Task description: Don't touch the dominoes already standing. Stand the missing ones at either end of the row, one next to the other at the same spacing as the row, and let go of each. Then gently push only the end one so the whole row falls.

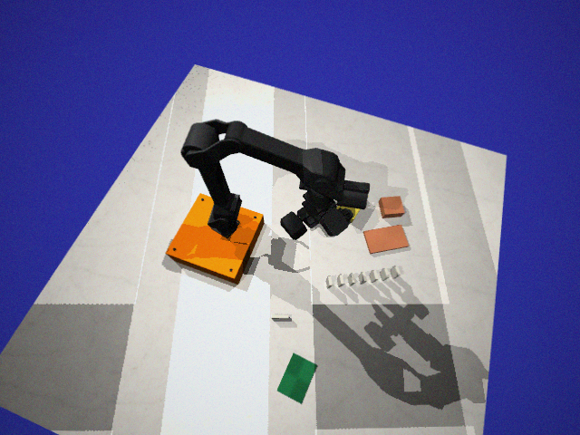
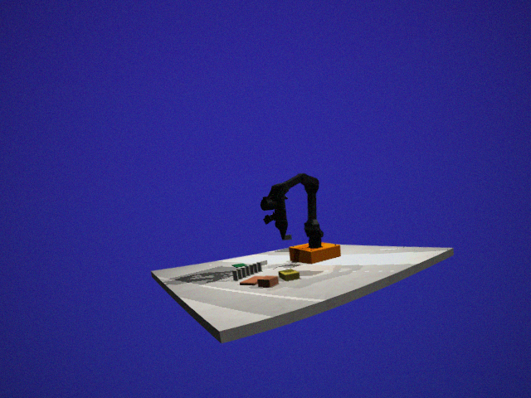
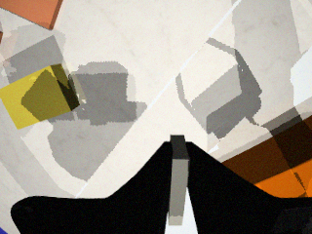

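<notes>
Top view, left to right. Loose domino [image 1: 281, 317] [image 2: 263, 262]: lies on its side on the table, apart from the row. Judged light, stiff and smooth; not fragile, but easily tipped once on end. Best hold: both broad faces, square, above the middle, leaving the foot free.

Pincer [image 1: 310, 218] [image 2: 284, 236] [image 3: 177, 148]: closed on a second domino [image 2: 288, 237] [image 3: 178, 187], held well above the table. Wrist view puts this piece directly between the tips, its long body running back towards the camera; exterior view shows it roughly level, jutting to one side. Top view hides it. Slip looks unlikely, though a turn in the grip would spoil the stand; it probably needs uprighting before placement.

Row of standing dominoes [image 1: 362, 277] [image 2: 235, 274]: seven upright, lower than the pincer and well apart from it. Neither missing piece is placed. Next, by judgement: approach one end from outside, slowly, fingers off the neighbour.
</notes>
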Tool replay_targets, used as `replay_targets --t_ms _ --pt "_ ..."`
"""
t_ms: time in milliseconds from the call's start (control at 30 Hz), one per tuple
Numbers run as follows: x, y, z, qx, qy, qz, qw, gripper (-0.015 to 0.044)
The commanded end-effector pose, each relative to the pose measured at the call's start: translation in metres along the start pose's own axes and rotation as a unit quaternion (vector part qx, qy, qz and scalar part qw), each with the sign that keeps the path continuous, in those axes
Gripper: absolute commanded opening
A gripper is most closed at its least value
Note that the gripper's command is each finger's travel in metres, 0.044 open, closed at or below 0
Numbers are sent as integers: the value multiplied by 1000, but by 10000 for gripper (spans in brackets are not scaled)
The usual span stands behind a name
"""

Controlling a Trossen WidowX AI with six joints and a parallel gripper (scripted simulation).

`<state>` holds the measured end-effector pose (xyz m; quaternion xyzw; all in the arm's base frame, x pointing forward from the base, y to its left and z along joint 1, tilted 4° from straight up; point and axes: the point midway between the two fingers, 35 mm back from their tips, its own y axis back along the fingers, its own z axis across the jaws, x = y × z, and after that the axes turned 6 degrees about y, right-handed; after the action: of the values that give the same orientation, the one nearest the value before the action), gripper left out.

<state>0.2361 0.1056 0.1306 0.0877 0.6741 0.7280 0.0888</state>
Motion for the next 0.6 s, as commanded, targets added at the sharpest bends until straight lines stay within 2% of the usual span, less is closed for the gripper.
replay_targets --t_ms 0,233,567 --pt "3 -2 0 2 -13 5 1000 22" --pt "7 -19 -6 66 -28 -29 997 22" --pt "11 -42 -14 161 -48 -119 979 22"
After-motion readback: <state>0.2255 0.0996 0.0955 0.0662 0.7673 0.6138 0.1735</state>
